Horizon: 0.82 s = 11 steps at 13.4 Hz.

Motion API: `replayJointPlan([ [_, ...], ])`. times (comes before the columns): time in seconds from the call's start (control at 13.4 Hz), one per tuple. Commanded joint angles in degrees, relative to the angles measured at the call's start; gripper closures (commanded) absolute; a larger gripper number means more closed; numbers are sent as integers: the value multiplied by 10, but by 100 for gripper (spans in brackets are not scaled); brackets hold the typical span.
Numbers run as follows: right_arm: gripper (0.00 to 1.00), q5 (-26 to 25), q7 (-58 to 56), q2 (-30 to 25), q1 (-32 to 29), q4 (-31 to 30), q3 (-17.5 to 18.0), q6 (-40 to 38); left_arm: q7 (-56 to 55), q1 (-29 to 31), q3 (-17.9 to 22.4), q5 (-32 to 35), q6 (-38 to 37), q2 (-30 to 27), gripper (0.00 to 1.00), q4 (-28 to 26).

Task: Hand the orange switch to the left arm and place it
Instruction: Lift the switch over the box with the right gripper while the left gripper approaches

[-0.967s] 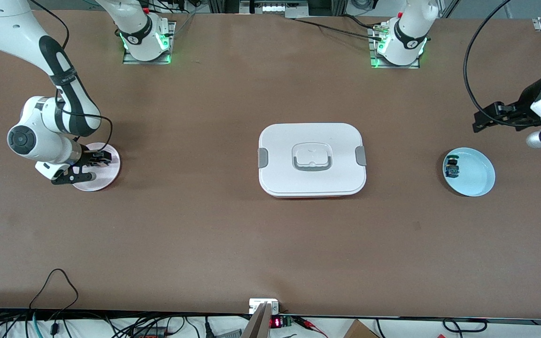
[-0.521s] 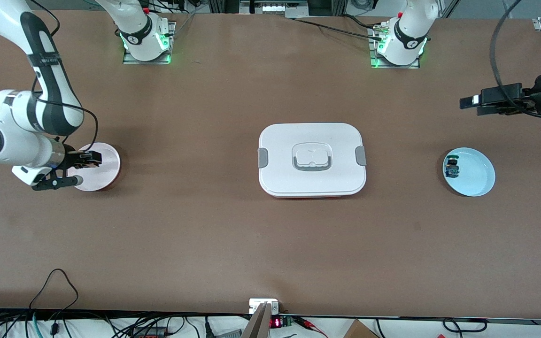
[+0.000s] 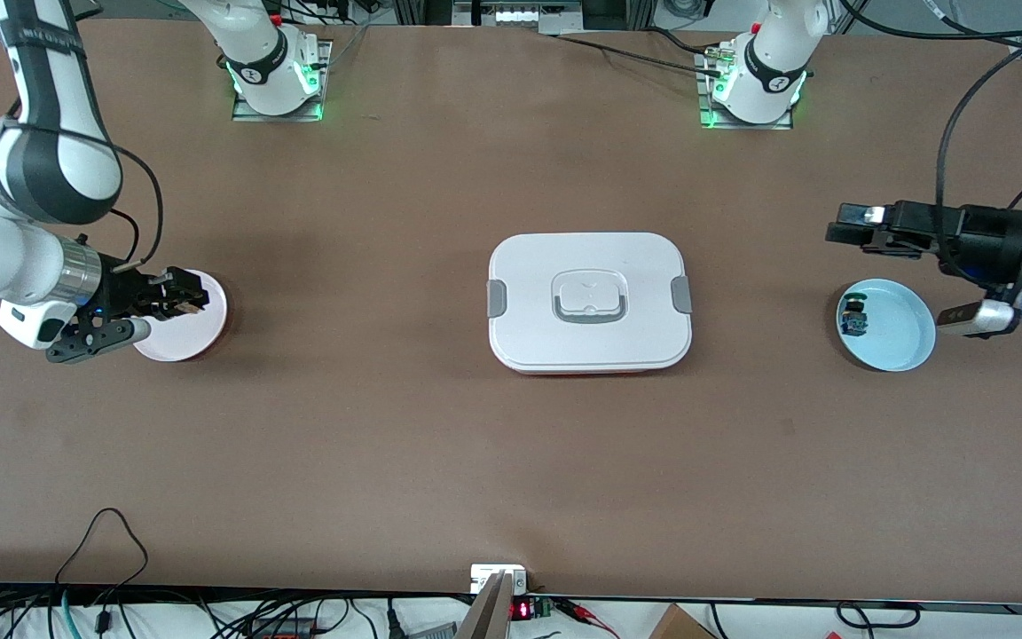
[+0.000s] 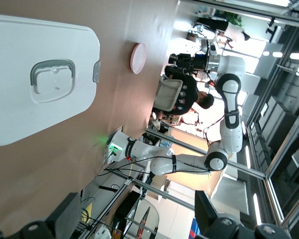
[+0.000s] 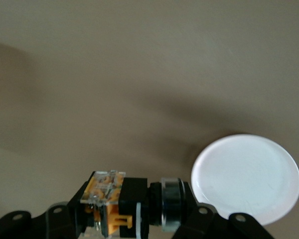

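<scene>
My right gripper (image 3: pixel 181 296) is shut on the orange switch (image 3: pixel 195 306) and holds it over the pink plate (image 3: pixel 196 333) at the right arm's end of the table. In the right wrist view the switch (image 5: pixel 123 205) lies crosswise between the gripper (image 5: pixel 132 219) fingers, orange body at one end, black cylinder at the other, with the plate (image 5: pixel 245 178) below. My left gripper (image 3: pixel 841 232) is open and empty, held level in the air beside the blue plate (image 3: pixel 897 333), pointing toward the box (image 3: pixel 589 302). The left wrist view shows the box (image 4: pixel 37 79) and the pink plate (image 4: pixel 138 57).
A small blue-and-green component (image 3: pixel 852 318) lies in the blue plate at the edge nearest the box. The white box stands in the middle of the table between the two plates. Cables hang along the table's near edge.
My right gripper has lifted the switch off the pink plate and risen above it. My left arm has turned its gripper, now level beside the blue plate.
</scene>
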Motion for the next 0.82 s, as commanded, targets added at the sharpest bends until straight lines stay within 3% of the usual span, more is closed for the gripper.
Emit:
replayJointPlan([
  [0.0,100,20,-13,-9,12,55,40,-27,74,0,1,-15,4,-16,0,-54],
  [0.22,100,49,-59,-29,14,94,82,-65,176,5,-33,-34,49,-28,0,-123],
  [0.45,100,151,-165,-40,30,104,83,-93,297,5,-53,-80,91,-56,0,-215],
  [0.6,100,212,-234,-40,45,101,83,-89,357,1,-59,-113,94,-55,0,-227],
  [0.74,100,297,-279,-34,57,99,84,-66,389,3,-89,-155,95,-57,0,-228],
])
